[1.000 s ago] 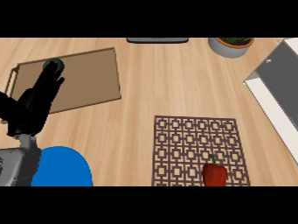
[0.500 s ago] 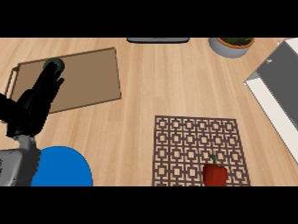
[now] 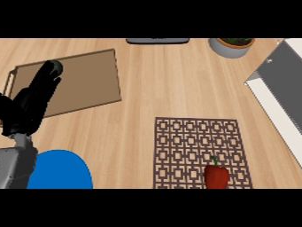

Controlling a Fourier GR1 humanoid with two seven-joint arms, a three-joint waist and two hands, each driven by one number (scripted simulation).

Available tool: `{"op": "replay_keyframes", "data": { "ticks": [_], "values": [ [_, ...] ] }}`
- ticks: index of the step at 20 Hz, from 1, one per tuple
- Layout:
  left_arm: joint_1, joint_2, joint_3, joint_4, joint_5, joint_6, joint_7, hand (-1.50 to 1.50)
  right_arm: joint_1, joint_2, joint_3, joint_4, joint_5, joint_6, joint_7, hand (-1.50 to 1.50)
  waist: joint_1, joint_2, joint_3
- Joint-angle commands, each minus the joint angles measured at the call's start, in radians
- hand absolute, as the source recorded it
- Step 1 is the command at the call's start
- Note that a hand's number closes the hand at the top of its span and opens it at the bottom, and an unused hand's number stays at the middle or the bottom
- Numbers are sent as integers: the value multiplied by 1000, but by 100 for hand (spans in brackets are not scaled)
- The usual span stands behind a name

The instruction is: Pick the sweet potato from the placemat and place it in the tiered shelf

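A red vegetable with a green stem (image 3: 216,175) lies on the brown lattice placemat (image 3: 195,142) near its lower right corner; it looks like a red pepper, not a sweet potato. The grey and white tiered shelf (image 3: 285,95) runs along the right edge. My left hand (image 3: 28,104) stays at the left with fingers straight and pointing up, far from the placemat. The right hand does not show.
A brown cutting board (image 3: 81,82) lies at the upper left, partly behind my left hand. A blue plate (image 3: 61,170) sits at the lower left. A potted plant (image 3: 231,45) and a dark object (image 3: 157,41) stand at the far edge.
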Motion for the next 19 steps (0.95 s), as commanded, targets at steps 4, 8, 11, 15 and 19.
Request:
{"op": "replay_keyframes", "data": {
  "ticks": [4, 8, 11, 15, 19],
  "values": [
    [28, -15, -9, -17, -22, 11, -20, 0, 168, -193, -210, 200, -172, 225, -65, -150, -8, -1, 1],
    [51, -17, 8, 5, -4, -7, -56, 0, 234, -301, -314, 405, -252, 344, -174, -150, -10, -1, 1],
    [37, -26, -5, -36, -10, 14, 1, 0, 311, -327, -343, 480, -279, 446, -272, -150, -5, -1, 2],
    [-4, -12, 1, -38, -11, 18, 40, 0, 431, -343, -366, 498, -245, 523, -466, -150, -7, -1, 2],
    [88, -17, -2, -56, -5, -20, -29, 0, 533, -303, -385, 426, -237, 549, -550, -150, -4, -2, 1]
  ]
}}
